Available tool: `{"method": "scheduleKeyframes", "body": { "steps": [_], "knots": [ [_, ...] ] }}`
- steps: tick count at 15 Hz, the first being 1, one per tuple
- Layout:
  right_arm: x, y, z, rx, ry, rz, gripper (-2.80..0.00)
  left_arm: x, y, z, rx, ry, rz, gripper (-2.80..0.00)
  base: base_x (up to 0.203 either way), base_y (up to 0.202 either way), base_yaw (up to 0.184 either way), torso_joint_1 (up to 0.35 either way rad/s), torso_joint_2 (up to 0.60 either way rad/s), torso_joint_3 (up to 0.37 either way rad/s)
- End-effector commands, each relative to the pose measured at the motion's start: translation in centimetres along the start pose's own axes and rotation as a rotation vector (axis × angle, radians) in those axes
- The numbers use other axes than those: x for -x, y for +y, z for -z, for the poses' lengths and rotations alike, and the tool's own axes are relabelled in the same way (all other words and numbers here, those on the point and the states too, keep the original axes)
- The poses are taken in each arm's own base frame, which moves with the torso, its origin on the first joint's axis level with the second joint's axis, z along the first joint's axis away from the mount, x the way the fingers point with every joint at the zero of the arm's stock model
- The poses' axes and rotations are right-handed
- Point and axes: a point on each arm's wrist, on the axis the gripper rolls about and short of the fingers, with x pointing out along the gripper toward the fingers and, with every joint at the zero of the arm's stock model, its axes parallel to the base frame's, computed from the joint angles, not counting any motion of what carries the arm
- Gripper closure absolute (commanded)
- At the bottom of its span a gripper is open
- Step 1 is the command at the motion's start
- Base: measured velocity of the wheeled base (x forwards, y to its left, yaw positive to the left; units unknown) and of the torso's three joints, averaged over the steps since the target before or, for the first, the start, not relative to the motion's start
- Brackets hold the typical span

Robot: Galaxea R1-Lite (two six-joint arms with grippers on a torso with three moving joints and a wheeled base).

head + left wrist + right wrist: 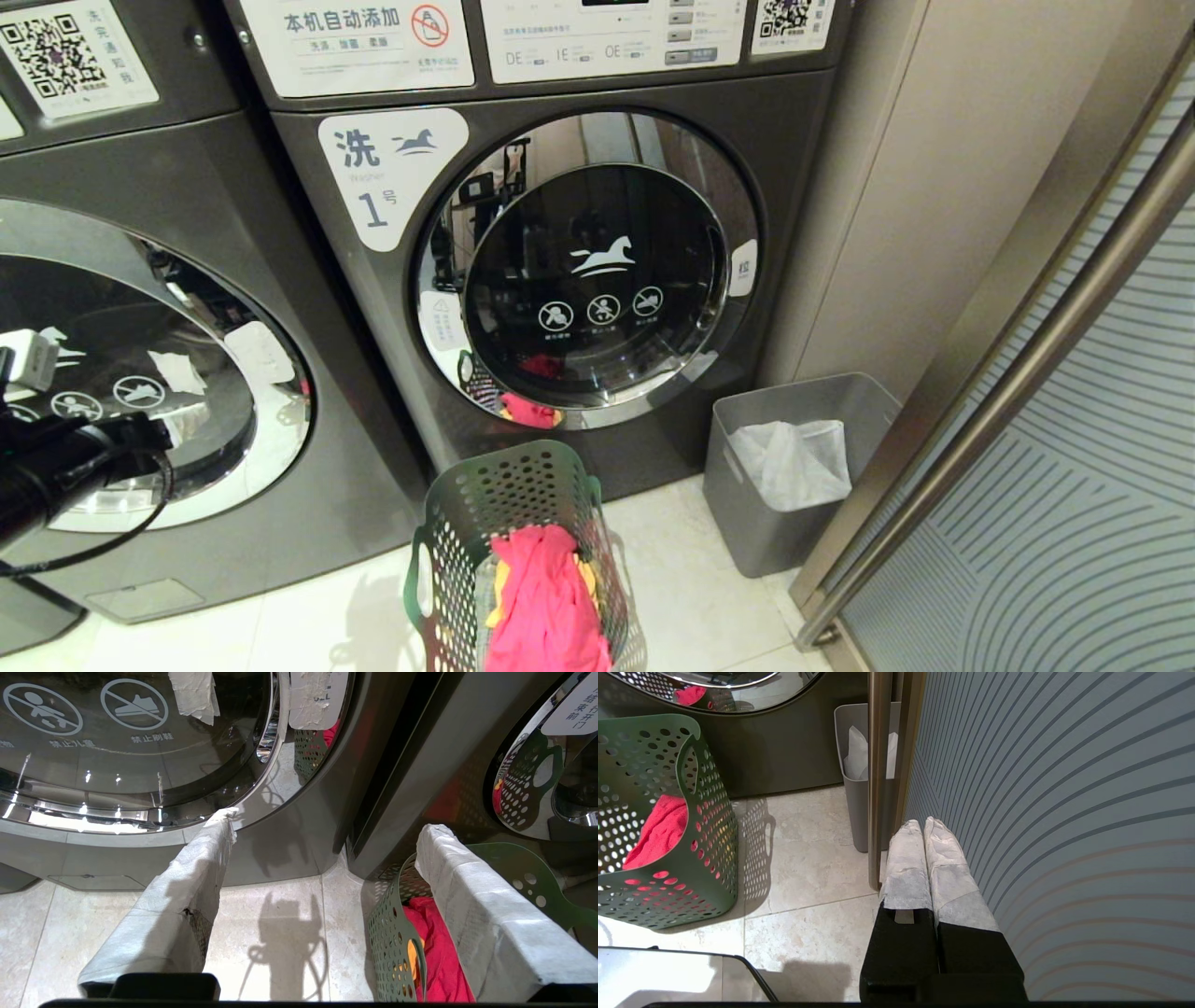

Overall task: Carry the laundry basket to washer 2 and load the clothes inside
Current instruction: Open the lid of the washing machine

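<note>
Laundry basket (509,523), dark green and perforated, is set on the pale tiled floor (308,616) just before the washer labelled 1 (560,271). Two dark grey front-loading machines are seen side by side, the second (140,373) at the left with its numeral out of view. One grey bin (775,504) holding a white sheet (794,462) is placed beside a ribbed glass door (1074,523). Pink-red (546,607) and yellow-orange (495,597) garments are counted in the basket. The left tool (322,854) is spread wide and empty near the basket rim; the right tool (923,826) is pressed closed, empty, beside the door.
</note>
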Motion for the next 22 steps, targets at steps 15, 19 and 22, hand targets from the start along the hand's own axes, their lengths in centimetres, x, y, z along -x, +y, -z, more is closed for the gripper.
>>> {"method": "scheduleKeyframes", "body": {
  "steps": [15,19,22],
  "knots": [
    [0.00,0.00,0.02,0.000,0.001,-0.001,0.00,0.87,-0.15,-0.64,-0.005,-0.034,-0.006,-2.80,0.000,0.000,0.000,0.000,0.00,0.000],
    [0.00,0.00,0.02,0.000,0.001,-0.001,0.00,0.85,-0.14,-0.73,-0.004,-0.037,-0.006,-2.80,0.000,0.000,0.000,0.000,0.00,0.000],
    [0.00,0.00,0.02,0.001,0.001,-0.001,0.00,0.99,-0.15,-1.00,-0.006,-0.048,-0.006,-2.80,0.000,0.000,0.000,0.000,0.00,0.000]
  ]
}}
